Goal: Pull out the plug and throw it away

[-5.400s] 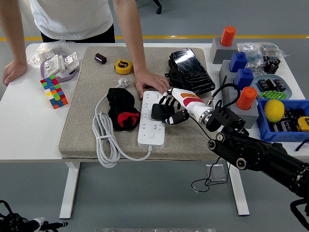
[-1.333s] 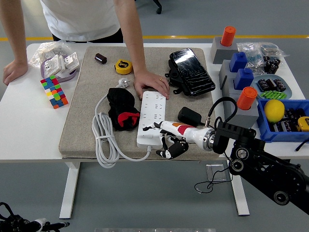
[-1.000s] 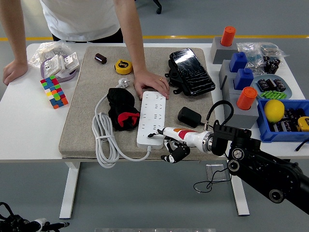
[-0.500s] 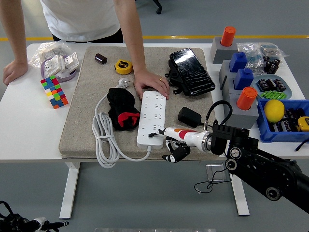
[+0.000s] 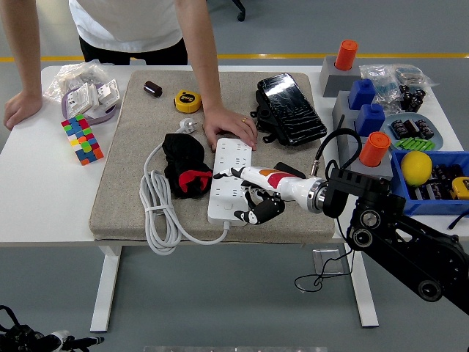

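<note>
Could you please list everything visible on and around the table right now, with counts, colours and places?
Power strip: one, white, mat centre, its cord coiled to its left.
Mat: one, grey-beige, on the white table.
Black adapter: one, mostly hidden behind the robot's wrist.
Glove: one, black and red, left of the strip.
Tape measure: one, yellow, far mat edge.
Puzzle cube: one, multicoloured, table left.
Lemon: one, yellow, in the blue bin at right.
Person's hand: pressing the strip's far end; the other hand rests at table left.
Right hand: fingers curled over the strip's near end, nothing visibly held.
</note>
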Available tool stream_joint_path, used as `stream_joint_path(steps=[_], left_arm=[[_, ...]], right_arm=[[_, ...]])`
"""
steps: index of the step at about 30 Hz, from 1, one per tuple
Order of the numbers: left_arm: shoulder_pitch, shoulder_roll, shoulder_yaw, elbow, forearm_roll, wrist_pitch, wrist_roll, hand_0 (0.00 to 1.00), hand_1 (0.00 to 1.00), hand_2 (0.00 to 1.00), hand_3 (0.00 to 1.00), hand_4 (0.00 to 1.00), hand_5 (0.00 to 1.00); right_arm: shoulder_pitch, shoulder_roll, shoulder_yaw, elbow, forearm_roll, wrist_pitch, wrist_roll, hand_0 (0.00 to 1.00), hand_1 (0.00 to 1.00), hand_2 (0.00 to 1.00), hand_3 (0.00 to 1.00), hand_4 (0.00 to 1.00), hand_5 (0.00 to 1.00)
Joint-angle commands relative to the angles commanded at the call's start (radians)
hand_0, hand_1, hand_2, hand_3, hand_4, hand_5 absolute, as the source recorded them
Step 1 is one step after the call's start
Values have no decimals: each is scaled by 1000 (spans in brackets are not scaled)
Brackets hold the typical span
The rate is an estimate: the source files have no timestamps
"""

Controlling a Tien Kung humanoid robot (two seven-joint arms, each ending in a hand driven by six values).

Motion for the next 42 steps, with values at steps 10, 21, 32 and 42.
stream_joint_path(steps=[10,21,32,42], left_arm=[[2,-4,6,2,-12,4,-5,533,664,691,667,836,691],[-1,-7,14,4,-26,10,-11,533,664,691,667,836,692],[-2,-9,24,4,-42,14,-18,533,665,691,667,837,694],[3,-10,28,5,-49,14,-21,533,664,691,667,836,695]], right_arm=[[-34,-16,117,15,-8,-102,67,379,448,459,880,861,19],[-79,-40,256,-10,-51,-118,76,854,876,850,892,998,253],[-142,-77,359,25,-46,-92,78,935,952,900,928,998,397],[-232,-96,455,100,-48,-81,73,934,958,897,930,998,378]])
